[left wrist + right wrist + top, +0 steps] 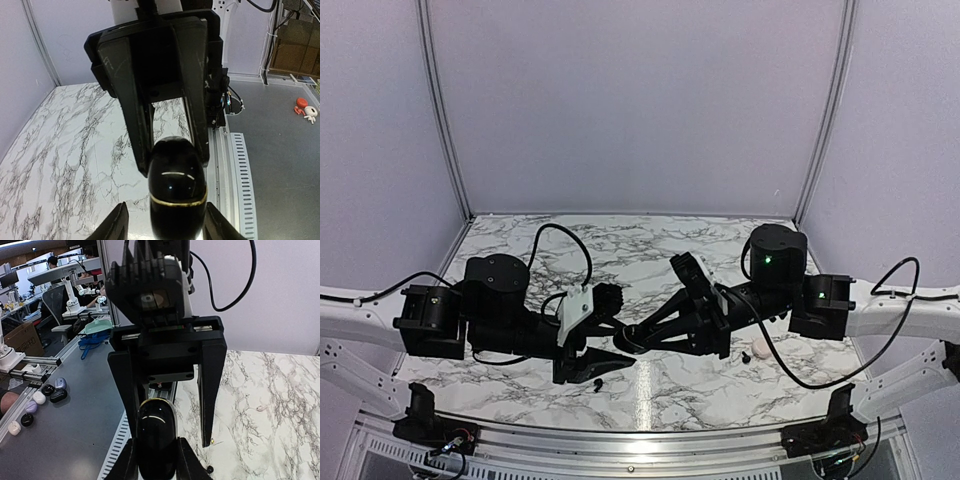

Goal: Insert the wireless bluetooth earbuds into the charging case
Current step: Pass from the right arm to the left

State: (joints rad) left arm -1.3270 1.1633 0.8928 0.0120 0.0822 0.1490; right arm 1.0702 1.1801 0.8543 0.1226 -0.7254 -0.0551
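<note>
Black glossy puck (176, 195) clamped in right end effector (156, 446), left end effector (166, 209) spread wide around it.

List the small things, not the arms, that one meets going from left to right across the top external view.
earbud → glossy black object → second earbud → charging case

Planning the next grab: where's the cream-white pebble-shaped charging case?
Top view, right side: the charging case lies on the marble table near the right arm, beside a black earbud.
</note>
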